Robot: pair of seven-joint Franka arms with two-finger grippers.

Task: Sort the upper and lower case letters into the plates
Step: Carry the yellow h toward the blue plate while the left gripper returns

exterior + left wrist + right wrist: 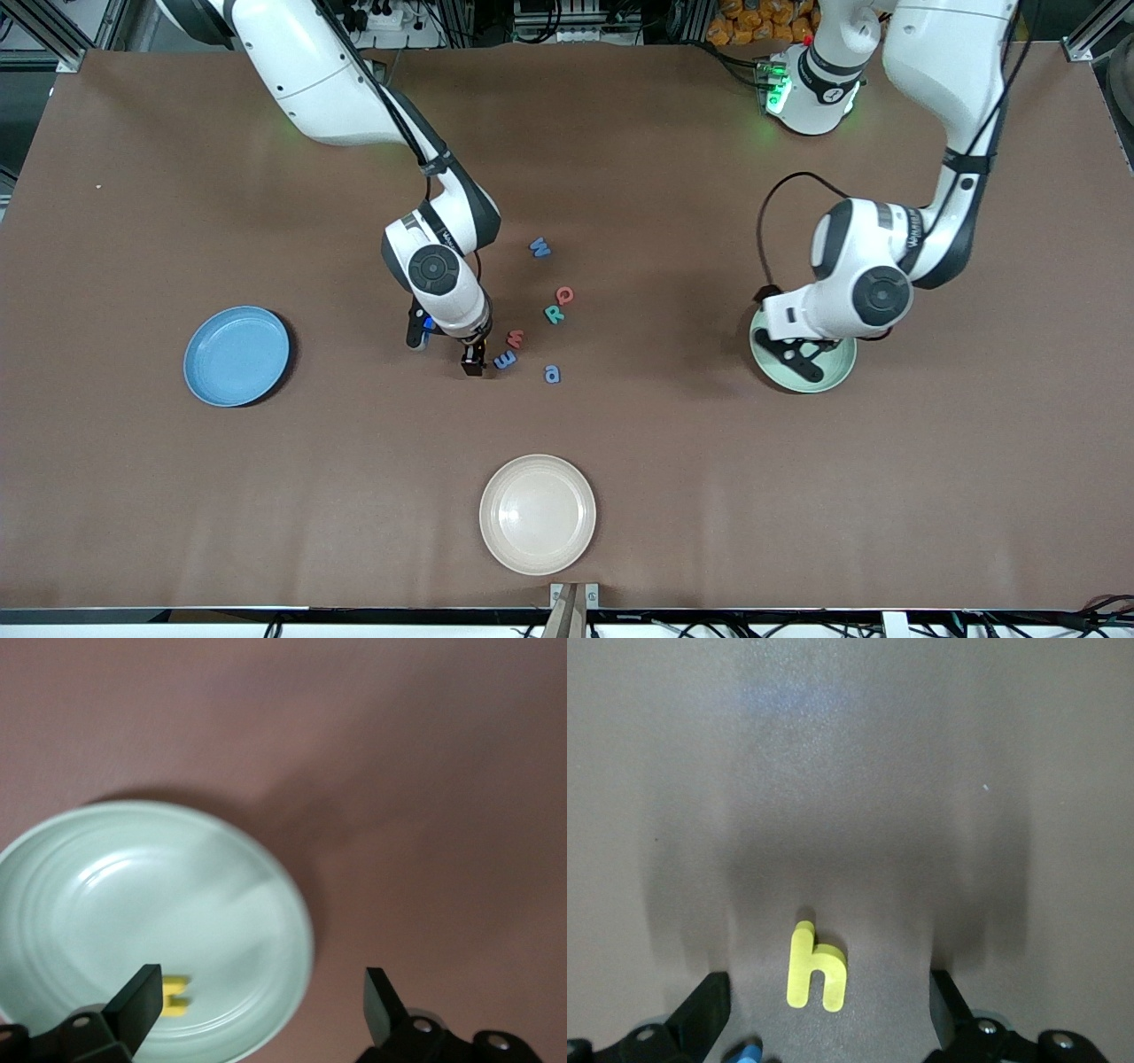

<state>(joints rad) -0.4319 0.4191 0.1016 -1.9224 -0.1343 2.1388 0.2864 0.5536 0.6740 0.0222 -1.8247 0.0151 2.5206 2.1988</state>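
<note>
My left gripper [257, 1005] hangs spread wide over the mint green plate [828, 370], where a yellow letter [175, 994] lies half hidden by 1 finger. My right gripper [828, 1010] stands wide and empty over a yellow h [816, 968]; from the front its arm hides that letter. The light blue plate [236, 355] sits toward the right arm's end, with 6 loose letters [554, 313] mid-table.
</note>
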